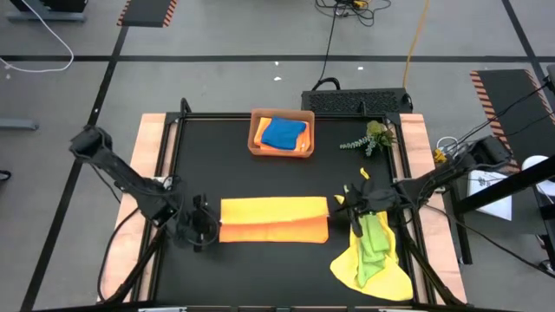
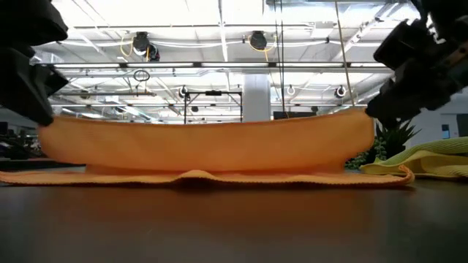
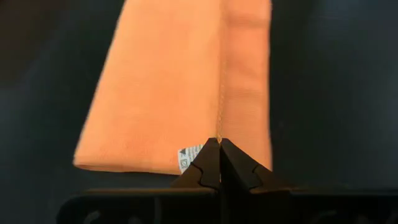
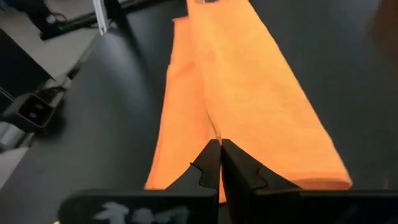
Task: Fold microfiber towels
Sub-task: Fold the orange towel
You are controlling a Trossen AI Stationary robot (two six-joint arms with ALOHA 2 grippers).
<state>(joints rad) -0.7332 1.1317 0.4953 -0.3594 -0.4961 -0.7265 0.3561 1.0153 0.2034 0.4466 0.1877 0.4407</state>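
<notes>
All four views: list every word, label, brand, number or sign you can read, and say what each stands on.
None can be read.
Care tag, small and white, on the corner of the orange towel beside the left claw: dark print, too small to read.
White sheets beside the table's right edge: no print can be made out.
Striped hazard markings on the floor: stripes only, no letters.
</notes>
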